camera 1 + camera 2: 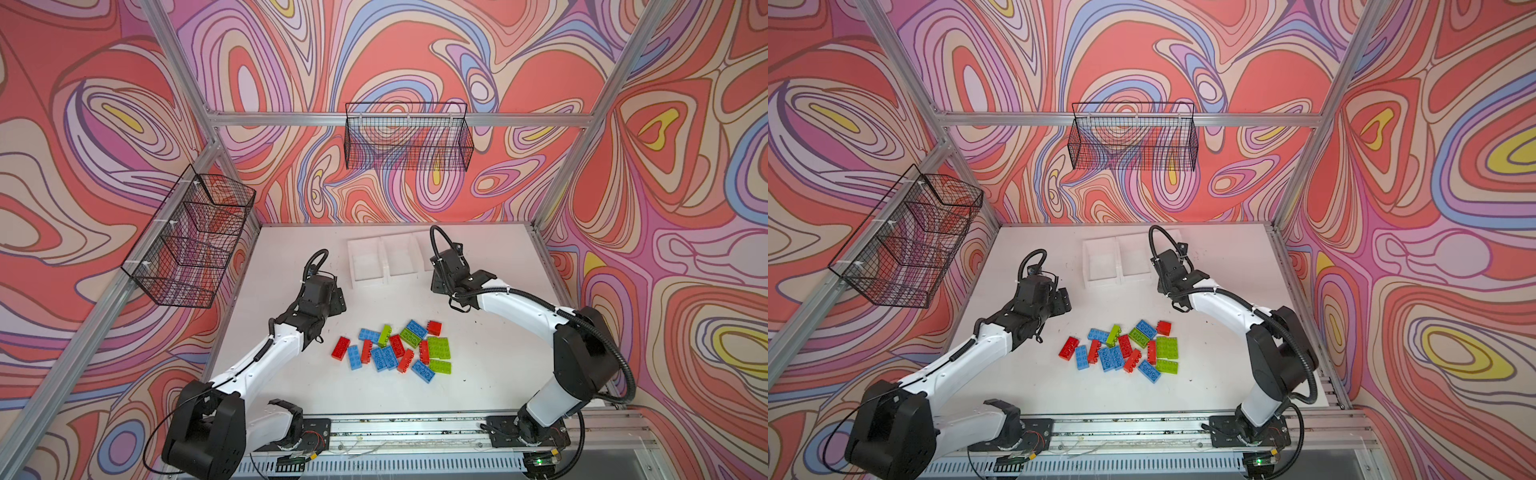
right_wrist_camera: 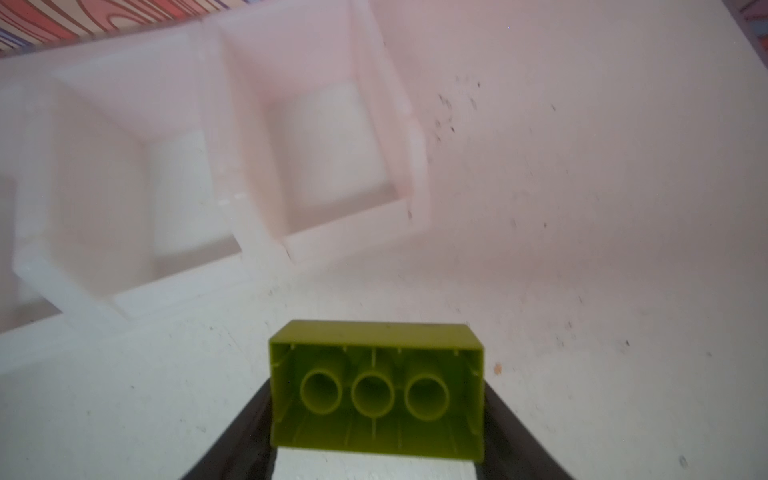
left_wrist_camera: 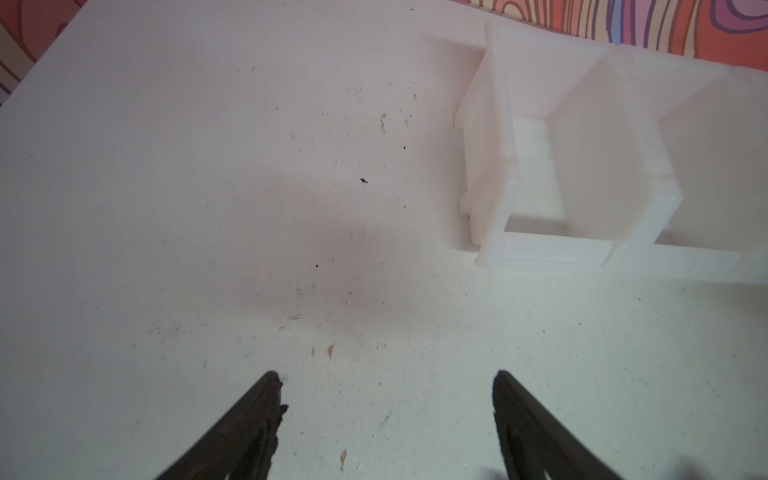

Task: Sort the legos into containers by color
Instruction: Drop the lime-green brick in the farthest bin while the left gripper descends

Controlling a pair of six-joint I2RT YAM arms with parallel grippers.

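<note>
Lime lego [image 2: 374, 336] clamped in right gripper [image 2: 377, 419]; left gripper [image 3: 386, 386] wide open, empty.
Held lego's hollow underside faces the wrist camera, just short of the containers [image 1: 370, 281] near the table [image 1: 291, 374] far edge. Other legos [image 1: 399, 349] piled mid-table. Left gripper over bare table beside the containers' left end.

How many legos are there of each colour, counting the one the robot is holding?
Red legos: 6
Blue legos: 6
Green legos: 5, counting the green lego in the right gripper
Total: 17 (the pile overlaps, so a count may be off by one)
</note>
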